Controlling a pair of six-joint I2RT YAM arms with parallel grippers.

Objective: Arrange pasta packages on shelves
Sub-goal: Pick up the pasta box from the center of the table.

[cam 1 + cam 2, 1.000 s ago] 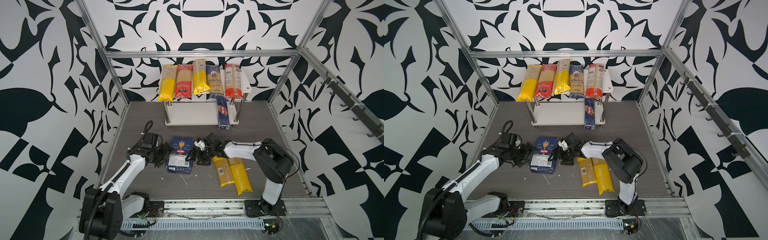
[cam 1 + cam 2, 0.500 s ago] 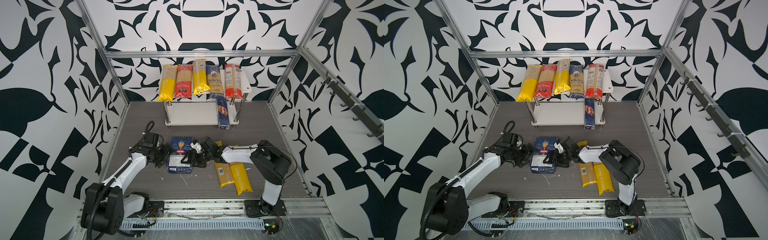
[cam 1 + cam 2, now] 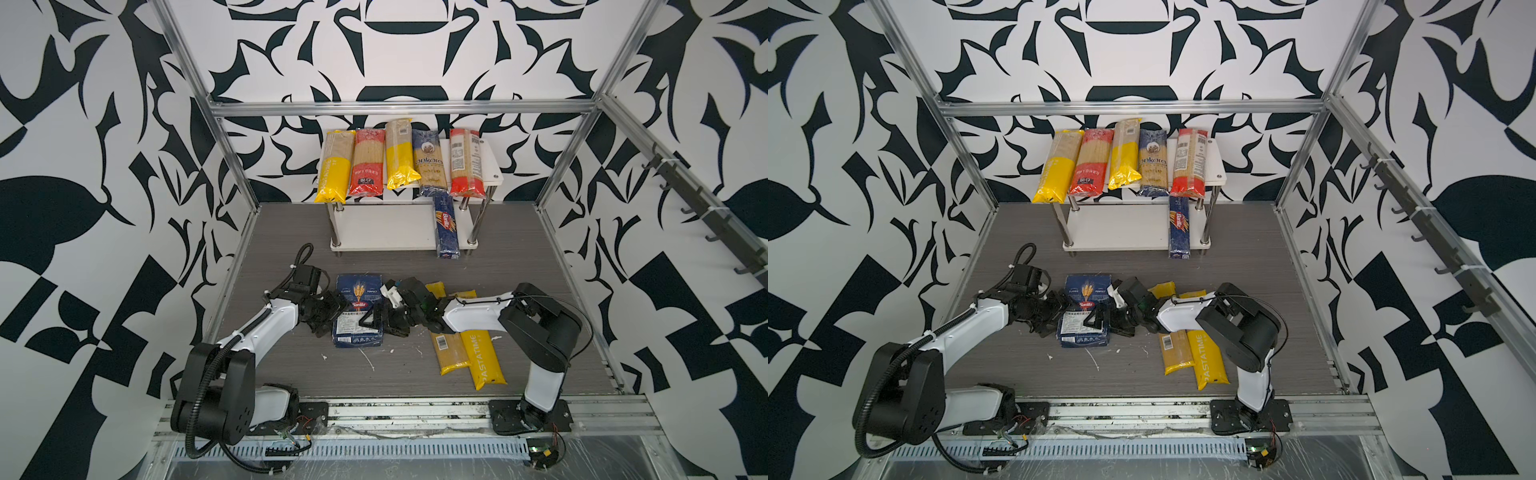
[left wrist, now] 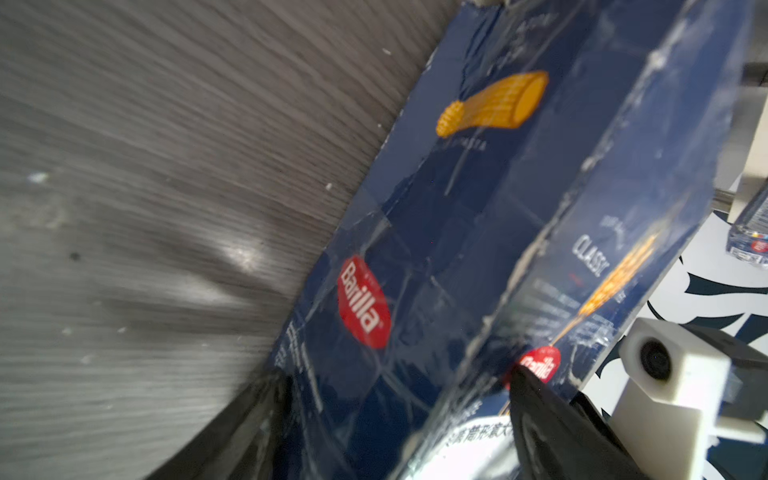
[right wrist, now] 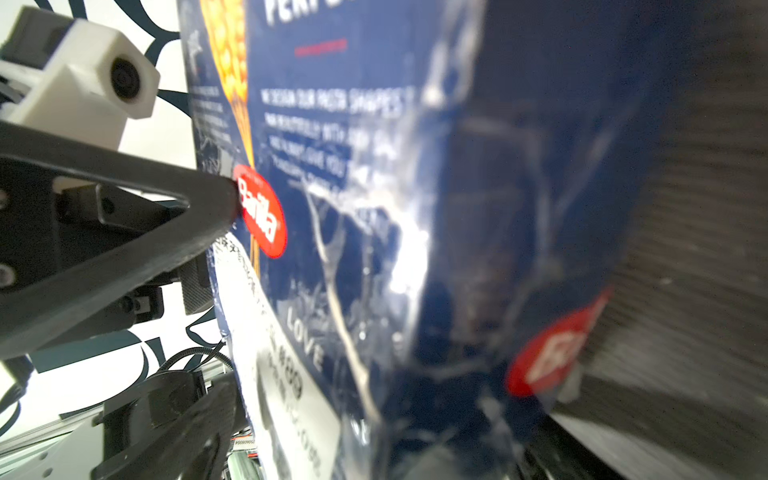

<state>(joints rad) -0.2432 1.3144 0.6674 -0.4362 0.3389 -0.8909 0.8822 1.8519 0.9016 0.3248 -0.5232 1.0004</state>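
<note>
Packages of pasta stand in three places. On the shelves (image 3: 492, 166), the top board carries five long bags (image 3: 399, 158) side by side: yellow, red, yellow, blue, red. Their near ends hang a little over the front edge. The slim blue Barilla box (image 3: 446, 228) lies on the lower board beside the front right post, with its near end past the board's edge.

The wide blue Barilla pack (image 3: 359, 291) lies flat on the grey surface (image 3: 291, 232), in front of the shelves and between the two arms. The left gripper (image 3: 330, 309) grasps the pack's left edge. In the left wrist view one of its fingers (image 4: 540, 415) sits on the top face next to the red logo, and the other is at the lower edge of the side face.

The right gripper (image 3: 374, 318) is at the pack's right edge with its jaws spread wide and released. One finger is over the white label, and the other I cannot make out.

Two yellow bags (image 3: 484, 357) lie together on the surface to the right of the pack, partly under the right arm.
</note>
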